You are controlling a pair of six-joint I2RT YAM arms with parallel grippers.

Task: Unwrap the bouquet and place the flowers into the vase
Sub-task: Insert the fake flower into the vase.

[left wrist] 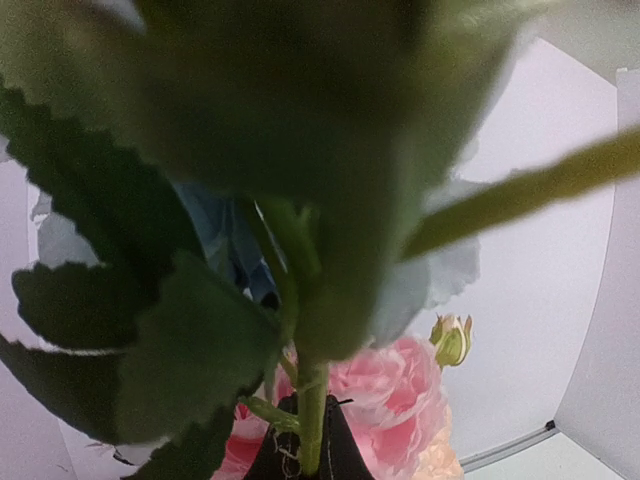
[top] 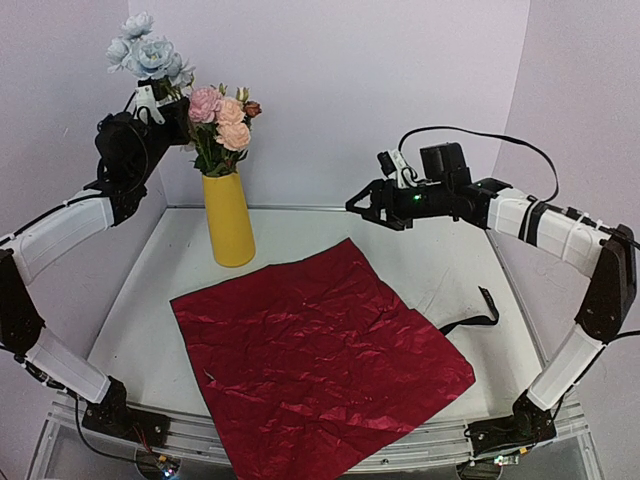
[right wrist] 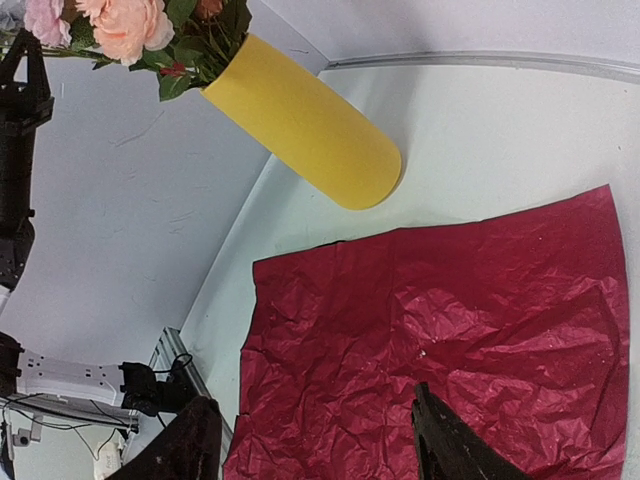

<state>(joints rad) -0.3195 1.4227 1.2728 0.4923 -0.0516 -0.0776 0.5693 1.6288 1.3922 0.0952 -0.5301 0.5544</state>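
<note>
One sheet of red paper (top: 320,360) lies flat on the table (top: 430,265), nearest. Right fingers (right wrist: 447,450) wide apart, empty. Far: left fingers (left wrist: 338,458) clamp the blue flower (top: 148,52) low on its stem, up-left of the vase (top: 229,220). Stem likely light and bendy.

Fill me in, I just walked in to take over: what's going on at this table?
The unwrapping is done: the red wrapping paper lies spread flat on the table, with the black ribbon beside it. The yellow vase holds pink and peach flowers. The left end effector is shut on the stem of a pale blue flower, held high beside those blooms, not yet in the vase. The right end effector is open and empty, hovering above the table.
</note>
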